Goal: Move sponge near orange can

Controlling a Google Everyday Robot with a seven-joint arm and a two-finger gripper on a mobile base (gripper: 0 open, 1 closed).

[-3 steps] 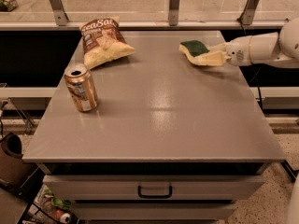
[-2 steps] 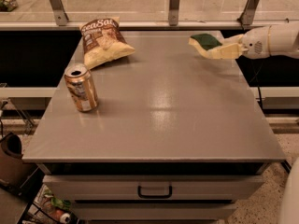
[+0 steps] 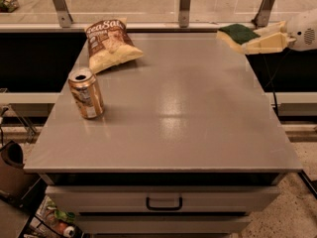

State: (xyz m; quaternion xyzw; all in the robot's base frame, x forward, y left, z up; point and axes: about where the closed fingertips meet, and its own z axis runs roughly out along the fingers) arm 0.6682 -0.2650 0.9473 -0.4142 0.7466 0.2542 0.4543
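The sponge (image 3: 238, 33), pale yellow with a dark green top, is held in the air above the table's far right corner. My gripper (image 3: 257, 42) comes in from the right edge and is shut on the sponge. The white arm (image 3: 303, 31) shows behind it. The orange can (image 3: 86, 94) stands upright near the left edge of the grey table (image 3: 188, 113), far from the sponge.
A brown-and-white chip bag (image 3: 110, 43) lies at the far left of the table, behind the can. A railing with metal posts (image 3: 184, 4) runs behind the table. A drawer with a handle (image 3: 164, 203) is below the front edge.
The gripper has lifted the sponge off the table and carried it up and to the right, away from the can. The can and the chip bag have not moved.
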